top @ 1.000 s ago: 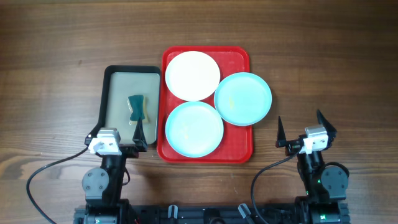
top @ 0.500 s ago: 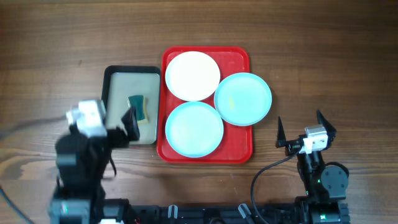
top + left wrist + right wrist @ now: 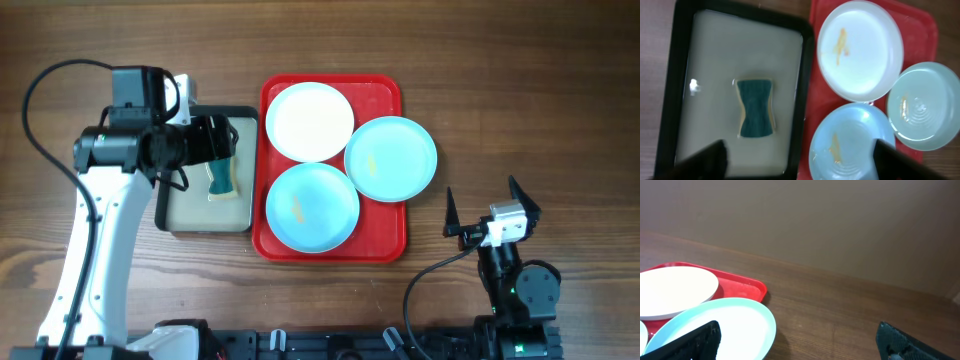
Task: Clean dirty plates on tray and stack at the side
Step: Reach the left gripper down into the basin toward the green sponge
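The red tray [image 3: 385, 236] holds three plates. The white plate [image 3: 309, 121] is at the back, one pale blue plate [image 3: 311, 207] is in front, and the other [image 3: 390, 158] overhangs the right rim. Each has a small orange smear in the left wrist view: white plate [image 3: 860, 47], front blue plate [image 3: 850, 145], right blue plate [image 3: 925, 105]. My left gripper [image 3: 218, 140] is open and empty, held high above the beige tray; its fingers frame the left wrist view [image 3: 800, 165]. My right gripper [image 3: 485, 206] is open and empty, right of the tray, high over the table [image 3: 800, 345].
A black-rimmed beige tray [image 3: 190, 205] lies left of the red tray, with a green and yellow sponge [image 3: 220, 175] on it; the sponge also shows in the left wrist view [image 3: 756, 107]. Bare wooden table [image 3: 530, 100] lies to the right.
My left arm has risen from its rest at the front edge and swung back over the beige tray. The right arm and the plates have not moved.
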{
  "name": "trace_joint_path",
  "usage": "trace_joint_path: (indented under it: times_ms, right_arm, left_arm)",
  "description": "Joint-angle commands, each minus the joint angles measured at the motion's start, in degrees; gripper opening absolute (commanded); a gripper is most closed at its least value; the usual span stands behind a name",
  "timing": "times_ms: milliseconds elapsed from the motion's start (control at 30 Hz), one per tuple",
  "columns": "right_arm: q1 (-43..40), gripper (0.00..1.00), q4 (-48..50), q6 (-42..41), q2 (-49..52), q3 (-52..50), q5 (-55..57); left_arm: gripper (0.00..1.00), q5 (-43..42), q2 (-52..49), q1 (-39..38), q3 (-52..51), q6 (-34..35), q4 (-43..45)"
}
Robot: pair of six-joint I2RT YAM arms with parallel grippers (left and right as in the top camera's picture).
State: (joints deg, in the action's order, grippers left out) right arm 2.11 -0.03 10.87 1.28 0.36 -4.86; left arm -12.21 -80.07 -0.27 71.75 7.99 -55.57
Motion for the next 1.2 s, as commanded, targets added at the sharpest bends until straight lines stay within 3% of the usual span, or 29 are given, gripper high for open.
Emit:
trace_joint_path:
  times_ms: [0,33,67,100,200,567,900,967,1100,1167]
  right_arm:
    - [0.28,1.00,0.17,1.01,-0.26,-0.04,0.55]
    - [0.28,1.00,0.17,1.01,-0.26,-0.04,0.55]
    - [0.31,1.00,0.17,1.01,-0.26,-0.04,0.55]
    - [0.31,1.00,0.17,1.03,-0.26,-0.04,0.55]
    - [0.28,1.00,0.17,1.01,-0.26,-0.04,0.55]
    - [0.28,1.00,0.17,1.03,-0.26,-0.04,0.55]
    - [0.28,1.00,0.17,0.98,-0.26,-0.04,0.57]
    - [0.31,1.00,0.17,1.01,-0.26,-0.04,0.57]
    - [0.28,1.00,0.17,1.03,-0.26,-0.04,0.55]
    - [0.28,1.00,0.17,1.01,-0.26,-0.04,0.57]
  left_arm:
    - [0.11,9.84,-1.05,-0.20,1.03,2.80,-1.57]
    - [0.10,13.46,-1.46,-0.20,1.01,6.86,-1.92]
    - [0.43,13.92,-1.81,-0.22,0.94,7.80,-1.92]
    - [0.61,13.79,-2.27,-0.22,0.81,7.93,-1.90]
    - [0.68,13.79,-4.46,-0.22,0.15,7.93,-1.84]
    - [0.79,13.81,-12.17,-0.22,-1.62,7.91,0.31]
    - [0.84,13.81,-12.24,-0.20,-7.56,7.93,10.10]
    - [0.82,13.84,-12.44,-0.20,-8.33,7.91,10.84]
    - [0.70,13.79,-12.70,-0.22,-9.92,7.91,11.63]
    - [0.73,13.05,-12.72,-0.22,-11.47,7.37,12.39]
